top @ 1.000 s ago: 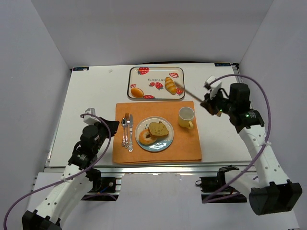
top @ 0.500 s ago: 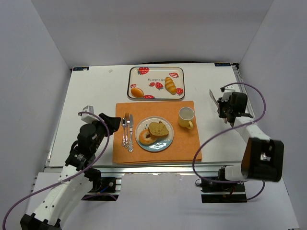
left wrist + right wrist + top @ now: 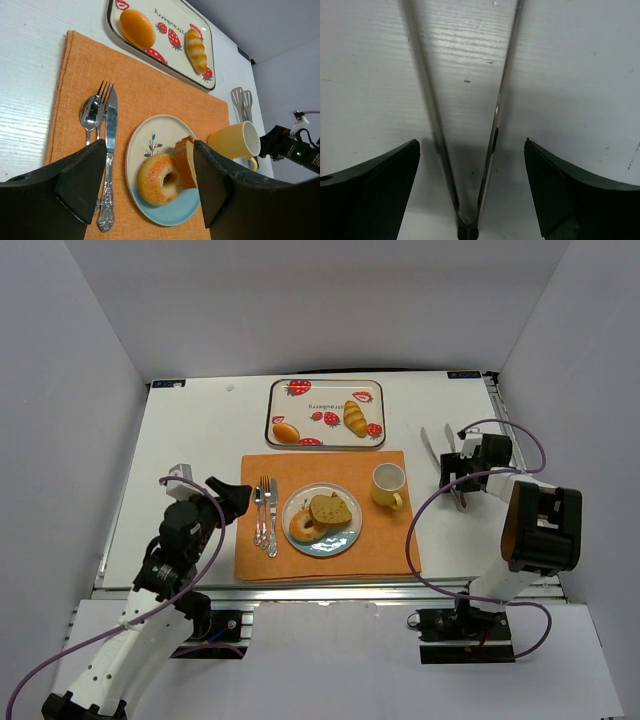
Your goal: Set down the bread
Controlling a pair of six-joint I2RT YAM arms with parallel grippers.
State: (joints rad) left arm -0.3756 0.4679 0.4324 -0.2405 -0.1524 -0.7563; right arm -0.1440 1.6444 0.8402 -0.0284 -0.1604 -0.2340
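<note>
The bread is a golden ring-shaped bagel [image 3: 303,528] [image 3: 159,179] and a brown slice [image 3: 332,508] [image 3: 185,161], lying side by side on a white-and-blue plate [image 3: 345,540] [image 3: 145,142] on the orange mat [image 3: 390,545]. My left gripper [image 3: 226,500] [image 3: 150,162] is open and hangs left of the cutlery, aimed at the plate with nothing between its fingers. My right gripper [image 3: 457,480] [image 3: 471,142] is open low over the metal tongs [image 3: 436,448] [image 3: 499,107], which lie flat on the white table right of the mat, their two arms running between the fingers without touching them.
A yellow cup [image 3: 387,484] [image 3: 235,141] stands on the mat right of the plate. A spoon, fork and knife [image 3: 268,515] [image 3: 110,125] lie left of it. A strawberry-print tray [image 3: 325,390] [image 3: 170,15] at the back holds a round bun [image 3: 286,432] and a striped roll [image 3: 355,419].
My right arm swung down and set the tongs on the table, then its gripper opened off them. My left gripper opened where it was.
</note>
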